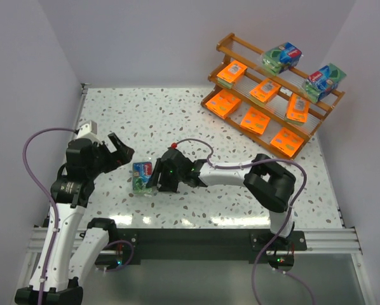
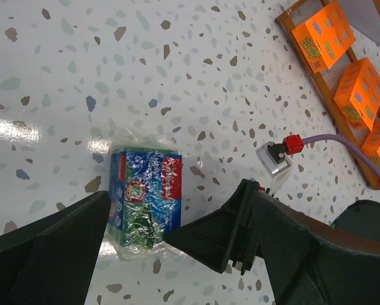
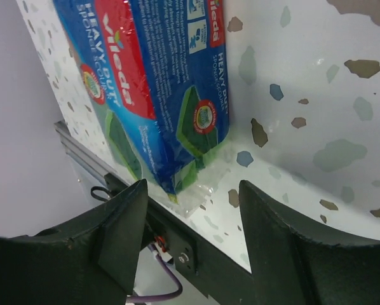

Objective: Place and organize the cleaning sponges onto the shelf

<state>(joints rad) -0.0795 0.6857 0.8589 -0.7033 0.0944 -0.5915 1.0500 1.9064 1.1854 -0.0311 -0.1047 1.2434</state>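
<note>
One green-and-blue wrapped sponge pack (image 1: 142,176) lies on the speckled table between both arms. It also shows in the left wrist view (image 2: 145,206) and the right wrist view (image 3: 158,82). My left gripper (image 1: 122,155) is open just left of it, jaws wide (image 2: 136,238) and empty. My right gripper (image 1: 154,180) is open at the pack's right side; its near end lies just ahead of the spread jaws (image 3: 196,216), not gripped. The shelf (image 1: 317,130) at the far right holds six orange packs (image 1: 255,119) on its lower tiers and two green-blue packs (image 1: 282,57) on top.
The table's black front rail (image 3: 196,254) runs along the near edge. The right arm's wrist with a red plug and purple cable (image 2: 290,143) is near the left gripper. The shelf's lower edge with orange packs (image 2: 358,92) shows in the left wrist view.
</note>
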